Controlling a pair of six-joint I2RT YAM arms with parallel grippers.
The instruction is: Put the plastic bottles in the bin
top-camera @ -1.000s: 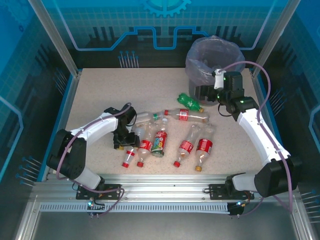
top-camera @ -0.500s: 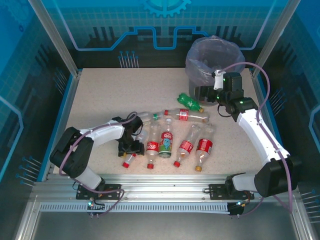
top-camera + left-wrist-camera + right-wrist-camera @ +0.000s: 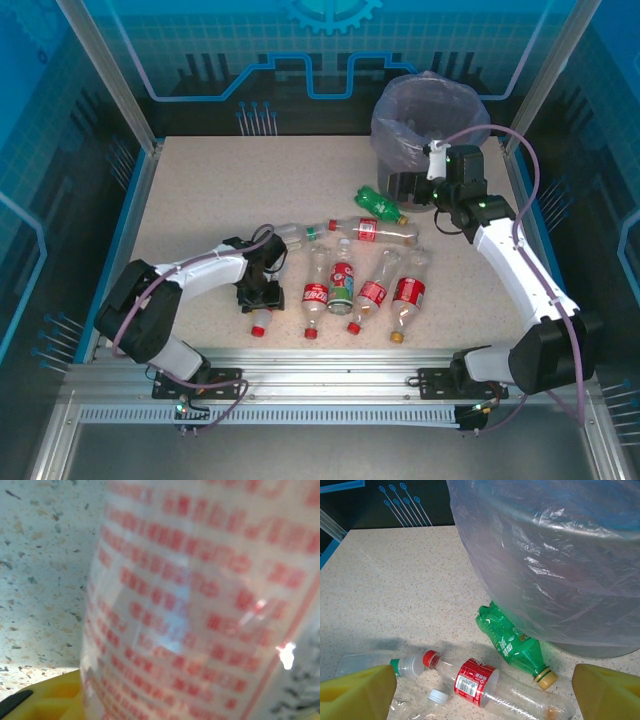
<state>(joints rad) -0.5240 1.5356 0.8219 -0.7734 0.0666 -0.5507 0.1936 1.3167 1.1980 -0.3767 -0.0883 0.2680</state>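
Overhead, shows a speckled table (image 3: 200, 190) with an arm at each near corner. Places the bin (image 3: 425, 120), grey and lined with a lavender bag, at the far right corner. Finds the plastic bottles (image 3: 408, 292) lying loose mid-table, mostly red-labelled, and a green bottle (image 3: 378, 203) on its side just beside the bin's base. Sets the left gripper (image 3: 262, 292) low over a red-capped bottle (image 3: 259, 326) at the left end of the group. From the left wrist, brings that bottle's red-printed wall up very close and blurred, against one yellow finger (image 3: 50, 705); cannot tell whether clamped or loose. Holds the right gripper (image 3: 405, 187) next to the bin, above the green bottle, its pincer spread wide apart.
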